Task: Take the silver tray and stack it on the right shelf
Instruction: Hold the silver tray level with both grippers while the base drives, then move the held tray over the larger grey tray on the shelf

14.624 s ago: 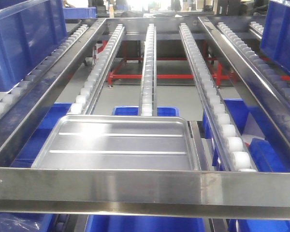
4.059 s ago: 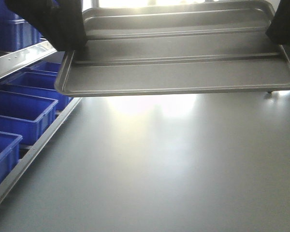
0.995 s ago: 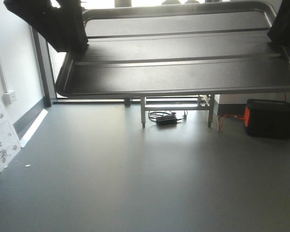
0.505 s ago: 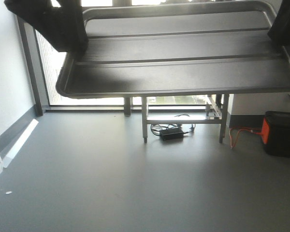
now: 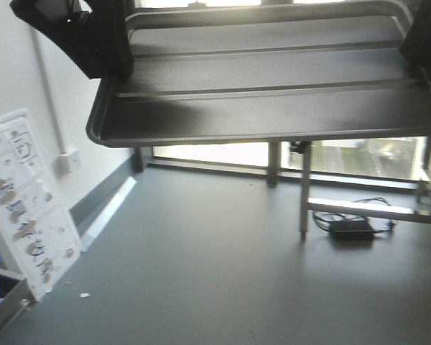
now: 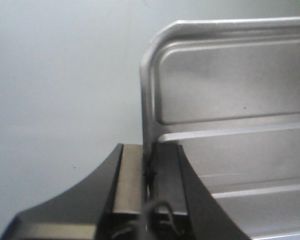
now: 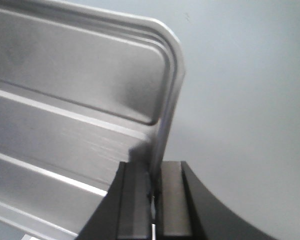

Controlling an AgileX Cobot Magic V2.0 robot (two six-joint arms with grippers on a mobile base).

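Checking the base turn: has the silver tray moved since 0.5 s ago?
Yes. The silver tray swung left relative to the floor charger.

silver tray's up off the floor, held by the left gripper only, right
Not quite. The silver tray is up off the floor, but both grippers hold it. The left gripper is shut on one end rim, and the right wrist-mounted view shows the right gripper shut on the opposite rim.
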